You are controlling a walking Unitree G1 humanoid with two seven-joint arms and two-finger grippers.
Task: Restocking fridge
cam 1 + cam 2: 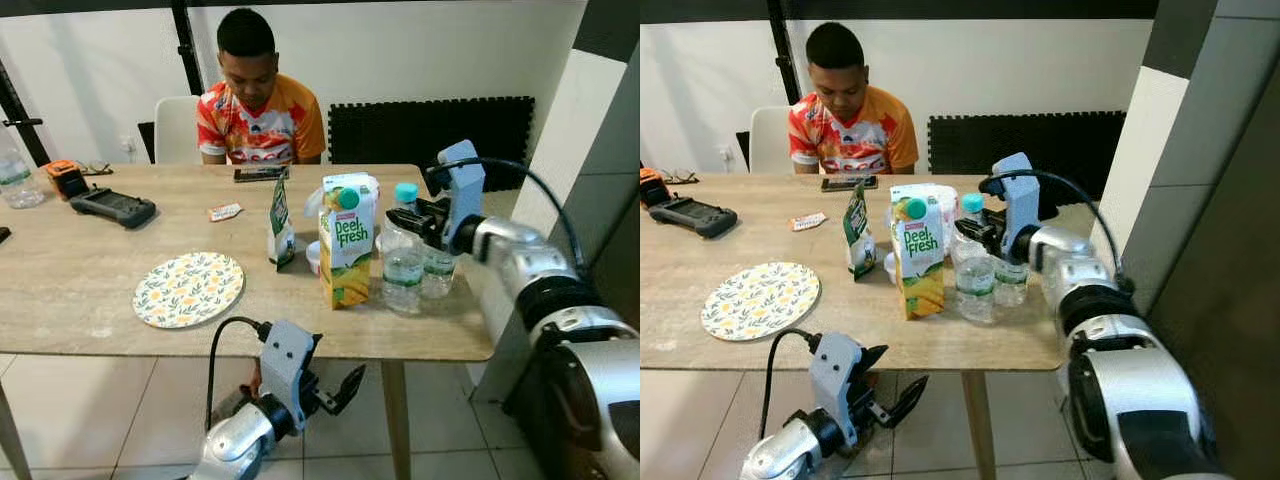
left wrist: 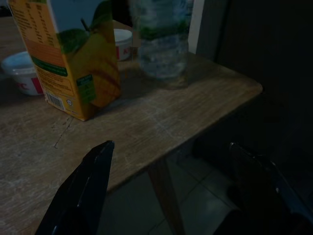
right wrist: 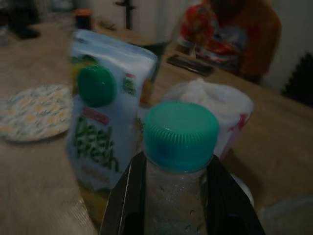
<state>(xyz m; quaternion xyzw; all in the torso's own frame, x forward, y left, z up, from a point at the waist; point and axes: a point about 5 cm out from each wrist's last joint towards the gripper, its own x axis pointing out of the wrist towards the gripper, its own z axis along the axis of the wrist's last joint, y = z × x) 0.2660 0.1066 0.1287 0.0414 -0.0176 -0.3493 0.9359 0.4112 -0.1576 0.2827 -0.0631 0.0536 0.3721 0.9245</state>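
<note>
- water bottle (image 1: 403, 262): upright near the table's right front corner, teal cap on, just right of the juice carton (image 1: 346, 240). A second clear bottle (image 1: 438, 272) stands just beside it on the far side.
- right gripper (image 3: 172, 193): at the bottle's neck just under the cap, one black finger each side (wrist view shows both fingers against the plastic). Reads as clamped on the bottle; bottle base looks to be on the table.
- left gripper (image 1: 335, 392): below the table's front edge, fingers spread wide, holding nothing.
- risk: grip is high on a narrow neck, so the bottle can swing or slip out when lifted.
- risk: carton and second bottle are crowded in; a sideways pull could tip either one.
- risk: bottle sits close to the table edge (image 1: 440, 352), so a drop goes to the floor.
- around it: white tub (image 2: 19, 71) behind the carton, green pouch (image 1: 281, 223), patterned plate (image 1: 188, 288), a seated person (image 1: 258, 95) across the table.
</note>
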